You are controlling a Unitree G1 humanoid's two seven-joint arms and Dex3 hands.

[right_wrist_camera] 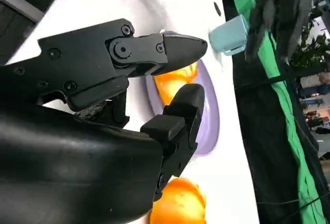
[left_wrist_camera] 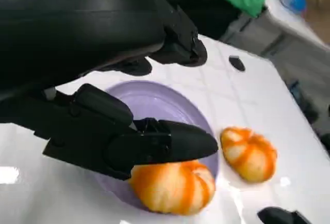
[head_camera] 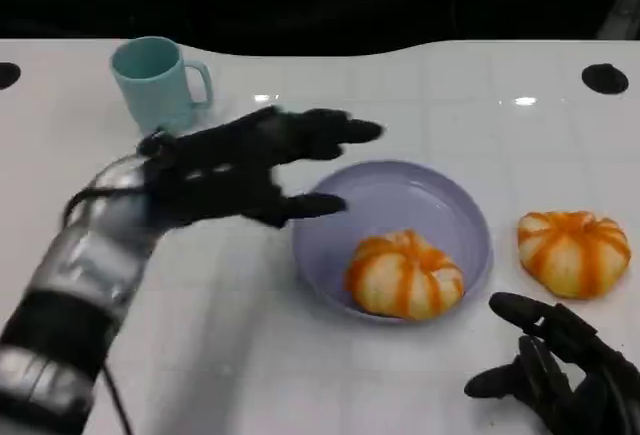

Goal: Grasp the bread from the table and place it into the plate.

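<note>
Bread is the task's thing, and two striped orange-and-white buns show. Going from largest down: the white bench carries everything. The left hand hangs at centre-left of the head view, above the plate's left rim, fingers spread and holding nothing; judging by that, it has likely let go of a bun. The lilac plate sits at centre frame, a shallow dish well suited to catch a soft bun. The right hand rests at the lower right, fingers apart and empty, near the second bun and perhaps placed to take it. One bread lies inside the plate, against its near rim. The other bread sits on the bench just right of the plate, apart from it. A teal mug stands at upper left, out of the way. No brand, label or writing can be read anywhere.
</note>
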